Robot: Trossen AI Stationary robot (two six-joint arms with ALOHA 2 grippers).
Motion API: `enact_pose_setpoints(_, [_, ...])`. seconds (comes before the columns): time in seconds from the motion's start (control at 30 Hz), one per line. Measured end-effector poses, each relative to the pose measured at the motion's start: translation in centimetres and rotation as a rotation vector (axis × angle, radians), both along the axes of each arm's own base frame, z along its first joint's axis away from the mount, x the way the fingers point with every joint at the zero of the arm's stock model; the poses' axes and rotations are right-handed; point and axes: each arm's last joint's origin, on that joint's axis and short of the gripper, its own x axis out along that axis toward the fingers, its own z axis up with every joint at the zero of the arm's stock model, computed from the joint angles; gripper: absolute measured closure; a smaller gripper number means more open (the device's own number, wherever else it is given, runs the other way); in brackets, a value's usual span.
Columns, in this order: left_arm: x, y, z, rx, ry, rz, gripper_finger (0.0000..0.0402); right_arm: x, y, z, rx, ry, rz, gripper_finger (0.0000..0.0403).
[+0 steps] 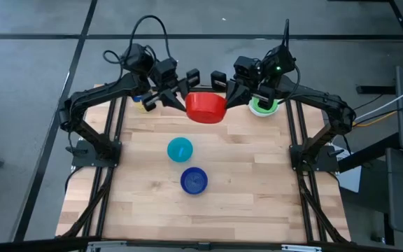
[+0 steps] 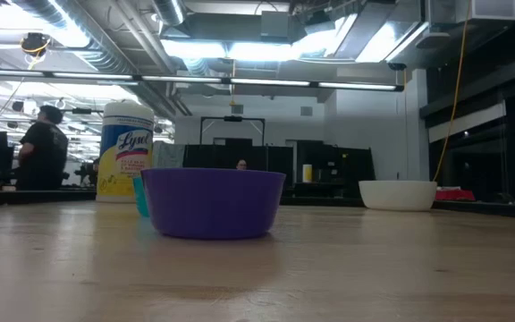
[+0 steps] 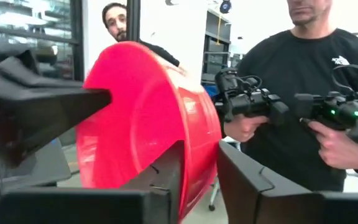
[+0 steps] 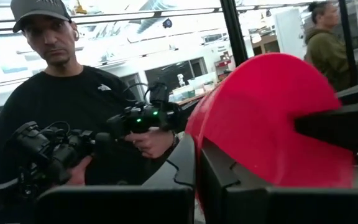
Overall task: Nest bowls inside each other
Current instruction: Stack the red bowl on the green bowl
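Observation:
A red bowl (image 1: 206, 106) hangs above the far middle of the table between both grippers. My right gripper (image 4: 197, 146) is shut on its rim. My left gripper (image 3: 201, 155) is open, with one finger on each side of the opposite rim (image 3: 199, 177); whether a finger touches it I cannot tell. On the table stand a teal bowl (image 1: 180, 149) and a dark blue bowl (image 1: 194, 180). A green bowl (image 1: 263, 105) sits inside a white bowl (image 2: 398, 194) at the far right. My right gripper pinches the red bowl's rim (image 4: 194, 124) between its two fingers, one on the inner face and one on the outer wall. The fingers come in about level from the table's right side. The bowl is lifted clear of the table and tipped steeply onto its side.
A white-lidded jar with a yellow label (image 2: 125, 152) stands at the far left, under my left arm. Two people stand beyond the near edge, one holding hand controllers (image 4: 135, 121). The near half of the wooden tabletop (image 1: 201, 220) is bare but for the dark blue bowl.

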Motion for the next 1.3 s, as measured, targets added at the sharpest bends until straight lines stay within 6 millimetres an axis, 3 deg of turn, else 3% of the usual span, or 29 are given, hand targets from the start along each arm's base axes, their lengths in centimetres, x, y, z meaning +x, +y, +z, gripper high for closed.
enact_pose_setpoints(0.3, [-2.1,4.7,-0.5,-0.025,0.079,0.141,0.0264,0.9,1.2,-0.6,0.036,0.051,0.010,0.0401])
enact_pose_setpoints(0.6, [-5.1,9.5,-0.9,-0.029,0.111,0.298,0.0254,1.2,1.1,-1.2,0.037,0.115,0.021,0.0401])
enact_pose_setpoints(0.73, [-6.9,11.5,-1.0,-0.059,0.131,0.385,0.0254,1.5,0.2,-2.9,0.039,0.238,-0.013,0.0401])
enact_pose_setpoints(0.83, [-7.7,12.6,-1.4,-0.099,0.175,0.426,0.0254,1.6,-1.3,-5.6,0.025,0.394,-0.193,0.0401])
enact_pose_setpoints(1.07, [-8.4,13.4,-1.7,-0.106,0.180,0.474,0.0254,-1.0,-5.9,-12.0,-0.168,0.932,-0.879,0.0401])
enact_pose_setpoints(1.2, [-8.3,13.4,-1.7,-0.111,0.185,0.473,0.0254,-3.0,-7.0,-13.7,-0.296,1.194,-1.181,0.0401])
enact_pose_setpoints(1.3, [-8.2,13.3,-1.7,-0.110,0.185,0.469,0.0254,-3.7,-7.3,-14.0,-0.376,1.269,-1.308,0.0401])
